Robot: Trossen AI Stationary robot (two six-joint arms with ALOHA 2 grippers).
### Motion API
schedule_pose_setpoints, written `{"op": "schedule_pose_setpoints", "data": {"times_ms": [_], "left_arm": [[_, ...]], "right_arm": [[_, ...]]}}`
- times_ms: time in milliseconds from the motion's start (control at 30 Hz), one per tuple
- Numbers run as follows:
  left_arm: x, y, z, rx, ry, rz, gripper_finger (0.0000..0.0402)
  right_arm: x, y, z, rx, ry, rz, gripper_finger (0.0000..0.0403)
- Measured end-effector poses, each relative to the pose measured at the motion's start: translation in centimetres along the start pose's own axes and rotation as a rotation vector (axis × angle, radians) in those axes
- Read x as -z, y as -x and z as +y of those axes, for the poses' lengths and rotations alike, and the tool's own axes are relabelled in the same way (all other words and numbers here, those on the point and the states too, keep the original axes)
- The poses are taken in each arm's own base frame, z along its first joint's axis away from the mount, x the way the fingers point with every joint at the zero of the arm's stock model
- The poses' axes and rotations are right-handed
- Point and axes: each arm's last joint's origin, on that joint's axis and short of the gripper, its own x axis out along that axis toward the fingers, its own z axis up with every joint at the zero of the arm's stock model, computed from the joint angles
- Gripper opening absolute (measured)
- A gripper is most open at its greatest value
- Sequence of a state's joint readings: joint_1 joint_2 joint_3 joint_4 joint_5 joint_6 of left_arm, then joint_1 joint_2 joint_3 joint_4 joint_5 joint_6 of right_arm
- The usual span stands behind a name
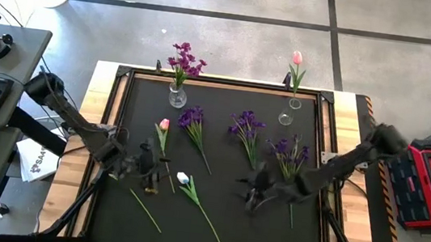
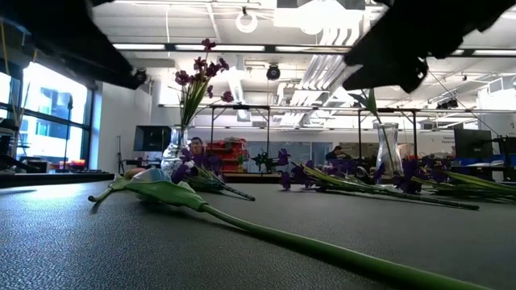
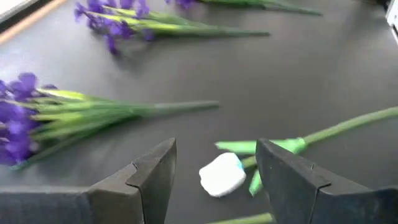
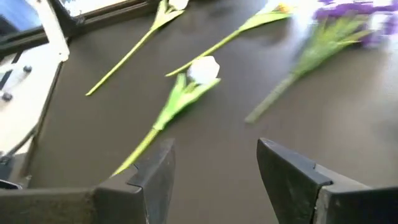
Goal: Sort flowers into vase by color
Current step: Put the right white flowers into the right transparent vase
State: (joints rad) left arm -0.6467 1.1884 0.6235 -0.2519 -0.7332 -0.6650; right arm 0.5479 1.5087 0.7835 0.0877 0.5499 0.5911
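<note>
A white tulip [image 1: 183, 179] lies flat on the black mat [image 1: 212, 218], its stem running toward the near edge; it also shows in the low view [image 2: 161, 189]. My left gripper [image 1: 149, 170] hovers open just left of its head, which shows ahead between the fingers in the left wrist view [image 3: 222, 174]. My right gripper [image 1: 256, 192] is open and empty to the tulip's right; the tulip shows in the right wrist view [image 4: 202, 70]. A pink tulip [image 1: 164, 125] and three purple flowers [image 1: 191, 118] [image 1: 246, 126] [image 1: 289, 154] lie on the mat.
A glass vase [image 1: 177, 95] with purple flowers stands at the far left of the mat, and a vase [image 1: 286, 113] with one pink tulip at the far right. Another green stem [image 1: 144, 211] lies near the left gripper, its head under the arm. A raised frame [image 1: 114, 126] rims the mat.
</note>
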Motion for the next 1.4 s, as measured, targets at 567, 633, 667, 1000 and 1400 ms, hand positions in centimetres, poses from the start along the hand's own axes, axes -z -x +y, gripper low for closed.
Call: {"op": "schedule_pose_setpoints", "data": {"times_ms": [567,633,667,1000,1400], "left_arm": [[3.5,0.4,-4.3,0.045,0.137,-0.082,0.0209],[3.6,0.4,-4.9,0.063,0.130,-0.106,0.0209],[3.6,0.3,-5.1,0.075,0.131,-0.115,0.0209],[4.6,-0.3,-6.8,0.096,0.158,-0.175,0.0209],[5.3,-1.1,-7.5,0.108,0.184,-0.191,0.0209]], "right_arm": [[-1.0,-14.2,9.9,0.017,0.191,0.173,0.0210],[-1.0,-14.7,10.6,0.085,0.138,0.220,0.0211],[-0.9,-14.9,10.7,0.128,0.119,0.240,0.0211],[1.1,-17.3,10.6,0.268,0.046,0.333,0.0201],[1.0,-16.8,8.7,0.337,0.058,0.469,0.0021]]}}
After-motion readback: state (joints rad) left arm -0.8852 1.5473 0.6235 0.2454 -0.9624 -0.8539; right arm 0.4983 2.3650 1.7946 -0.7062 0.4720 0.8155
